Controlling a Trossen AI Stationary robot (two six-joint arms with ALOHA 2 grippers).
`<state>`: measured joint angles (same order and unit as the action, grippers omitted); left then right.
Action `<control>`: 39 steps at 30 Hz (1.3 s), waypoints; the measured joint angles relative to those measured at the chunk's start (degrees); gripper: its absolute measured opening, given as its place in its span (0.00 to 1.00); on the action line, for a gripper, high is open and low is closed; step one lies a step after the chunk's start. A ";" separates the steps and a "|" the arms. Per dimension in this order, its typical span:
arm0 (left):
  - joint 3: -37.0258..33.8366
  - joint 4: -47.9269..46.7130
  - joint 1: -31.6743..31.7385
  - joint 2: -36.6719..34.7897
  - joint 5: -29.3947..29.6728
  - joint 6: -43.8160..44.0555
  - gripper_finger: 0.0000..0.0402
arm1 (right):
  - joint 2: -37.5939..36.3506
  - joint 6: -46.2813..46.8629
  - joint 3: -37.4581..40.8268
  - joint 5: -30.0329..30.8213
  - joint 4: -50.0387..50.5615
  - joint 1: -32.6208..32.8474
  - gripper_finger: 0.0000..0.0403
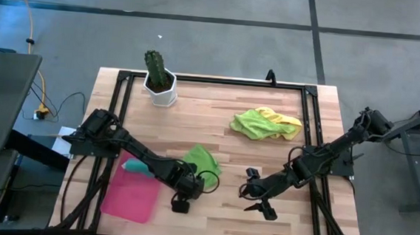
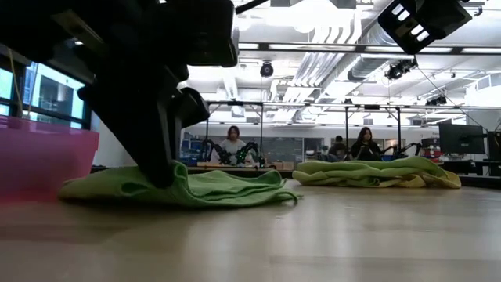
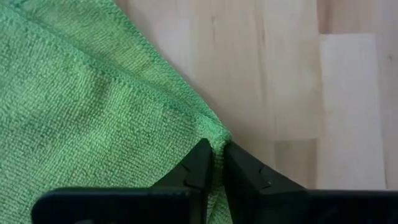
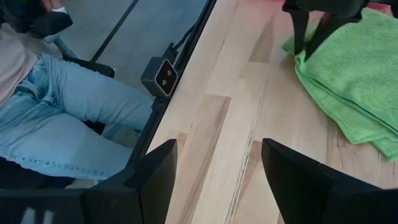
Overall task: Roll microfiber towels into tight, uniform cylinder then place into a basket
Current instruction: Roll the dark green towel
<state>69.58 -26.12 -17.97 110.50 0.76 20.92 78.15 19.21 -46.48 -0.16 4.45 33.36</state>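
A wooden table (image 1: 211, 214) seen from above, with two dark robot arms reaching in from its left and right sides.

The left gripper (image 3: 217, 163) is down at the table surface near the front middle, its two fingers pressed together on the corner of one green towel (image 1: 202, 159). The wrist view shows that corner pinched between the fingertips, the cloth bunching slightly at the pinch. This towel lies flat on the wood, folded over itself in layers (the right wrist view shows stacked edges), just beside the basket.

The basket (image 1: 132, 196) is one shallow pink-red rectangular tray at the front left of the table. A single teal towel (image 1: 137, 167) sits at its far edge, partly hidden under the left arm; whether it rests inside the tray or on its rim cannot be told.

Toward the back right of the table, well apart from the green towel, lies a loose heap of two more towels touching each other: one lime green towel (image 1: 252, 123) and one yellow towel (image 1: 287, 123). That makes four towels in all.

The right gripper (image 1: 260, 201) hovers over bare wood at the front right, its two fingers spread wide apart and holding nothing.

One white pot (image 1: 161, 90) with a cactus stands at the back left corner.

A person in blue jeans (image 4: 56, 112) sits just beside the table's edge. In the low view, three more people (image 2: 233, 142) sit at tables far behind.
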 joint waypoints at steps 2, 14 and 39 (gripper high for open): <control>0.00 0.00 -0.29 0.00 0.06 0.44 0.09 | 0.00 -0.01 0.00 0.00 0.00 0.00 0.56; 0.00 0.59 -2.94 -0.04 1.00 0.02 0.29 | 0.00 -0.16 0.00 -0.02 -0.01 0.00 0.56; 0.08 0.42 -4.71 0.09 8.60 -5.61 0.29 | 0.00 0.16 0.00 -0.02 -0.02 0.00 0.56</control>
<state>69.66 -25.71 -22.68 110.59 9.35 15.31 78.15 19.37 -46.48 -0.19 4.43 33.36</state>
